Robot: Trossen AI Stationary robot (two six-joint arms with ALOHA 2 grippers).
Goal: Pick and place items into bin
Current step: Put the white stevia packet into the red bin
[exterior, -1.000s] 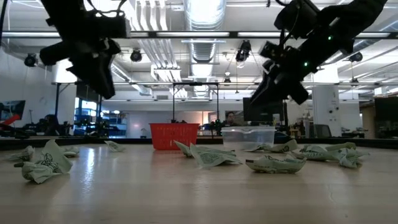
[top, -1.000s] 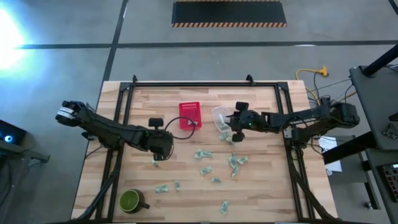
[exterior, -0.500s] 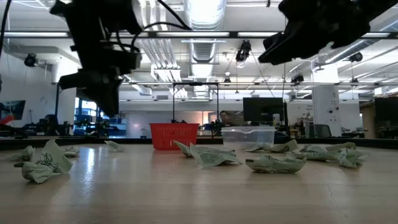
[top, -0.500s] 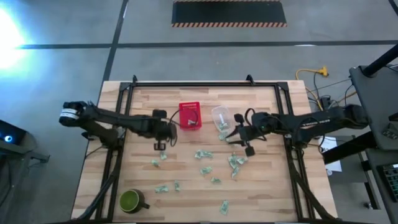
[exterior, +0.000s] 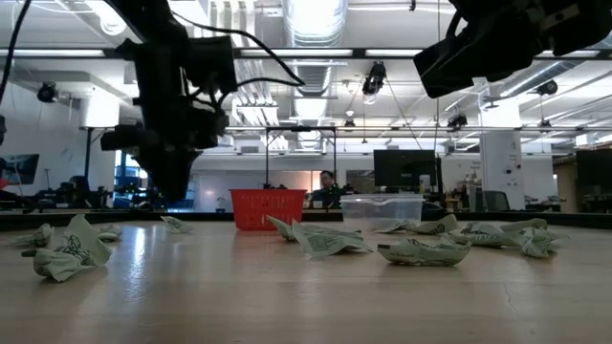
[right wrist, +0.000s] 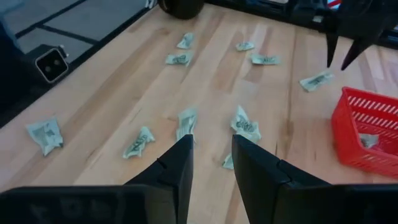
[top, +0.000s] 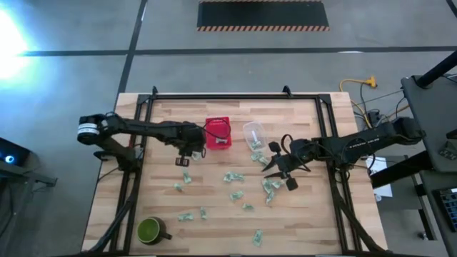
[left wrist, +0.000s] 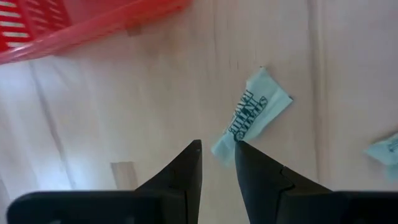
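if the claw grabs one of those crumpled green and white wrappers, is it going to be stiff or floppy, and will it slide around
The wrapper is probably floppy and very light: it looks thin, creased and partly folded. It would likely crush flat between fingers rather than resist. A nudge would probably skid it across the smooth wooden table, not roll it, since it lies flat.

The wooden table point(top: 300, 214) carries a red basket point(top: 218, 133) and a clear container point(top: 253, 133) at upper centre. Crumpled green-and-white items point(top: 233, 177) lie scattered across centre and lower frame. A green mug point(top: 150, 230) stands at lower left.
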